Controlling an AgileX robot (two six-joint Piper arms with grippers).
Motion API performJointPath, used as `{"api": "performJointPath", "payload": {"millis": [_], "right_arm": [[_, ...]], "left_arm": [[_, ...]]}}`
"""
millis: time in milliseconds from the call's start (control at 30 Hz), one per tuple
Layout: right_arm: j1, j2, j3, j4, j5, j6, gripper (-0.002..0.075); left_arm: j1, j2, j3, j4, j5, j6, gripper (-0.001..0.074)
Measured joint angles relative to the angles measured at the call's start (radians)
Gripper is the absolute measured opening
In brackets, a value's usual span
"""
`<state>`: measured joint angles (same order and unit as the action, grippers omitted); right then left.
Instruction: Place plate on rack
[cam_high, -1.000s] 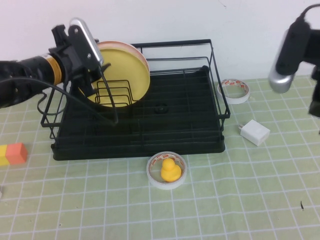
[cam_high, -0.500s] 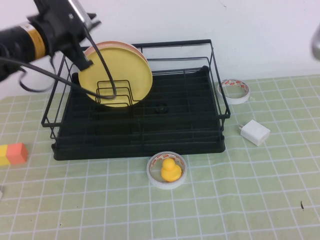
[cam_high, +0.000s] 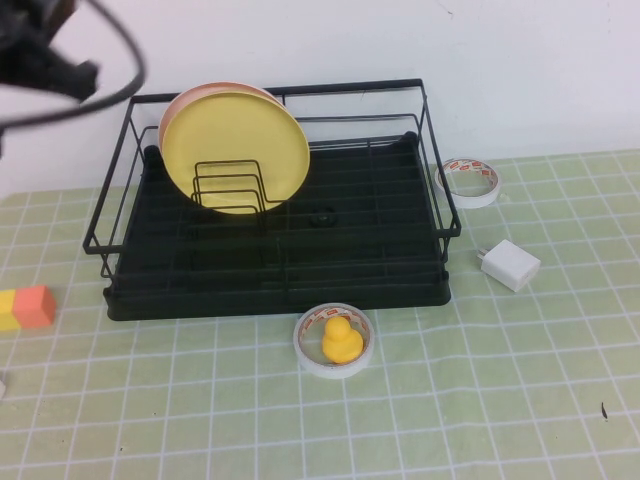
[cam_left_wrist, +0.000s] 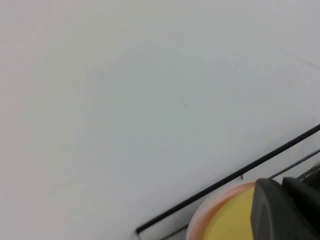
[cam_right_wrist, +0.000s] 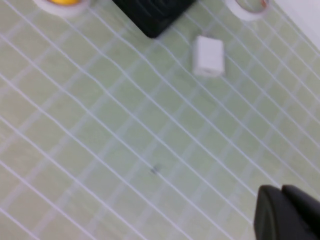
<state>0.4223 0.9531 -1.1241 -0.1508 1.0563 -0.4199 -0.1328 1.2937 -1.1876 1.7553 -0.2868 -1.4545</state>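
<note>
The yellow plate (cam_high: 238, 150) stands upright in the wire slots at the back left of the black rack (cam_high: 345, 87), leaning against a pale pink plate (cam_high: 190, 96) behind it. My left gripper (cam_left_wrist: 281, 188) is shut and empty, raised above and to the left of the rack; only a dark part of the arm (cam_high: 45, 58) shows at the high view's top left corner. In the left wrist view the yellow plate (cam_left_wrist: 227, 220) lies just left of the fingers. My right gripper (cam_right_wrist: 281, 193) is shut and empty, high over the mat right of the rack, out of the high view.
A tape roll with a yellow duck (cam_high: 340, 340) inside lies in front of the rack. Another tape roll (cam_high: 469, 181) and a white charger (cam_high: 509, 264) lie to the right. An orange and yellow block (cam_high: 25, 307) sits at the left edge.
My left gripper has lifted up and to the left, away from the yellow plate, which stays standing in the rack. The right arm has risen out of the high view.
</note>
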Motion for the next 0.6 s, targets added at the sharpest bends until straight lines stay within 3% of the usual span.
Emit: {"api": "performJointPath", "payload": {"millis": [367, 600], "right_arm": [[0.000, -0.386, 0.505, 0.168, -0.408, 0.007, 0.0001], [0.000, -0.514, 0.728, 0.251, -0.521, 0.007, 0.0001]], "left_arm": [[0.001, -0.261, 0.423, -0.019, 0.379, -0.212, 0.0000], [0.001, -0.480, 0.647, -0.024, 0.287, -0.266, 0.0000]]}}
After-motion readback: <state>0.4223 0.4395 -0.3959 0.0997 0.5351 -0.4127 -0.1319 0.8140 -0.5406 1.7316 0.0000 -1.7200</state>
